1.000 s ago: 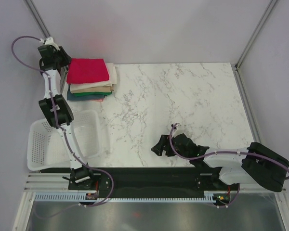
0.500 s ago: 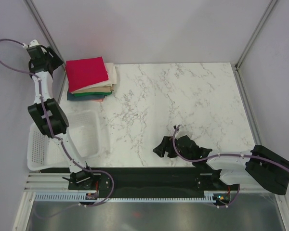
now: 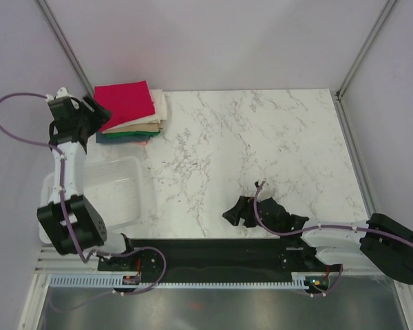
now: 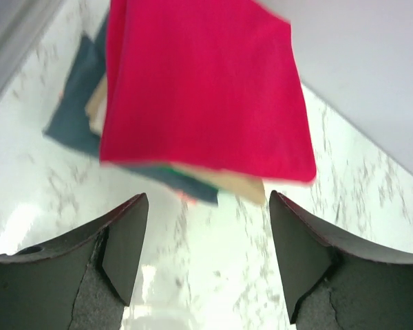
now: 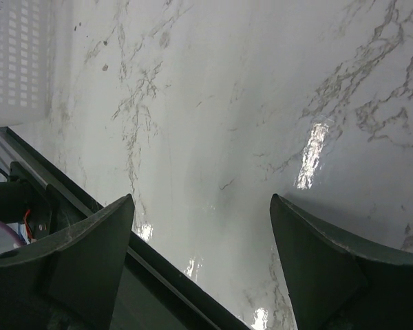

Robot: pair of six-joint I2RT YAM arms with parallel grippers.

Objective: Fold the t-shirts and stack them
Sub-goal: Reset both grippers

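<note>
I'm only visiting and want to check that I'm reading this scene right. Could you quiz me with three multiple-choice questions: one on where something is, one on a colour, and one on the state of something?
1. Where on the table does the stack of t-shirts lie?
A. At the far left corner
B. At the near right corner
C. In the middle

2. What colour is the top shirt of the stack?
A. Green
B. Crimson red
C. Dark blue

3. What state is the left gripper in?
A. Shut on the red shirt
B. Open, holding nothing
C. Out of every view

Answers:
1. A, because the top view shows the pile at the far left corner.
2. B, because red cloth covers the pile in both the top and left wrist views.
3. B, because the left wrist view shows its jaws wide apart, short of the stack and gripping nothing.
</note>
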